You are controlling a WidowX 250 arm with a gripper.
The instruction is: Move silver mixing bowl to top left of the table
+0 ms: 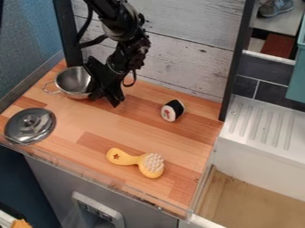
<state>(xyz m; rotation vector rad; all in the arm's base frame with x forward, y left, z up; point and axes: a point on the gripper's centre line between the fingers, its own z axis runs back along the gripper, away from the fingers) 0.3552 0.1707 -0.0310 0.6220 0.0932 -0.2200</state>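
The black gripper (106, 87) hangs at the upper left of the wooden table, against the right side of the silver mixing bowl (71, 80). It covers the bowl's right rim, and whether it holds that rim is hidden. The bowl is in the table's back left corner, tilted a little, with its wire handle pointing left.
A silver lid (30, 126) lies at the table's left edge. Right of the gripper is a black and white sushi toy (173, 110). A yellow brush (138, 162) lies near the front. Black posts and a whitewashed plank wall (184, 49) border the back.
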